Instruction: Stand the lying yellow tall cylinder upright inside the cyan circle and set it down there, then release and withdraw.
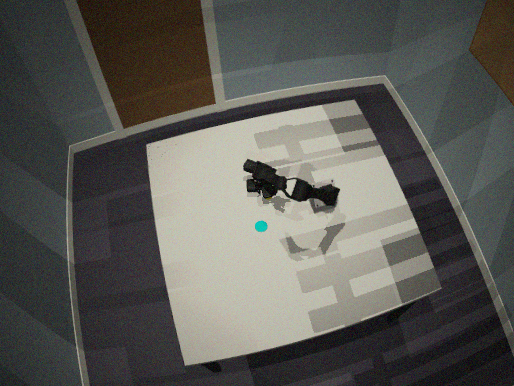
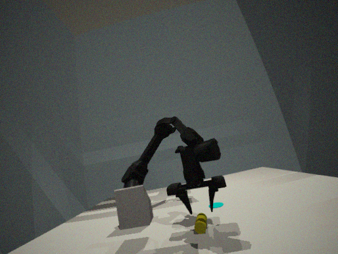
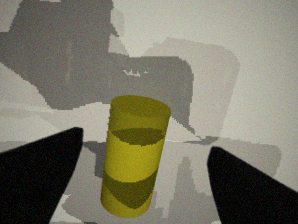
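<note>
Fingers of your end effector (image 2: 201, 213) (image 3: 145, 141) hang spread and empty above the lying yellow cylinder (image 1: 269, 198) (image 2: 200, 224) (image 3: 134, 157), probably so they can straddle its sides.

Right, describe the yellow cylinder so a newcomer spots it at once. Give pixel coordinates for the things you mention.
On the pale table (image 1: 210, 280) (image 2: 279, 210), look beneath the black arm's open gripper (image 2: 201, 212) (image 3: 147, 146). The cylinder (image 2: 200, 226) (image 3: 134, 162) lies there on its side, short of the cyan circle (image 1: 261, 226) (image 2: 216, 205). It alone is yellow and solid; the circle is flat.
</note>
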You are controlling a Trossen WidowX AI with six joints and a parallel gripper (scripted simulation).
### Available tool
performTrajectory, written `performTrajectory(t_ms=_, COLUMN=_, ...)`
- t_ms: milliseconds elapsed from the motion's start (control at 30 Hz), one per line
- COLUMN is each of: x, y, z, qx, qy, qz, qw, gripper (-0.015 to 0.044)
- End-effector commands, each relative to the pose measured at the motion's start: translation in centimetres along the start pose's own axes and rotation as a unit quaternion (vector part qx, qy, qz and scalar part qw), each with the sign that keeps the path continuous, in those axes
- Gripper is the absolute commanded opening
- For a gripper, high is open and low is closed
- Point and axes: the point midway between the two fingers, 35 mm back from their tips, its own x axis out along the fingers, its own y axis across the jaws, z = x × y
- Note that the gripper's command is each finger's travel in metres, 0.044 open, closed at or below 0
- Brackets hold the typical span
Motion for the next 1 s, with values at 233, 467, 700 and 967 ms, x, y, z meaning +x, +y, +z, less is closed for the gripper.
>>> performTrajectory(t_ms=233, x=2.3, y=0.6, z=0.1, qx=0.006, qy=-0.007, qz=0.000, qw=1.000, gripper=0.0178)
performTrajectory(t_ms=467, x=2.3, y=0.6, z=0.1, qx=0.006, qy=-0.007, qz=0.000, qw=1.000, gripper=0.0105)
performTrajectory(t_ms=700, x=0.7, y=0.4, z=-0.1, qx=0.007, qy=-0.005, qz=0.000, qw=1.000, gripper=0.0105)
performTrajectory(t_ms=967, x=-1.7, y=0.1, z=-0.2, qx=0.007, qy=-0.004, qz=-0.001, qw=1.000, gripper=0.0105)
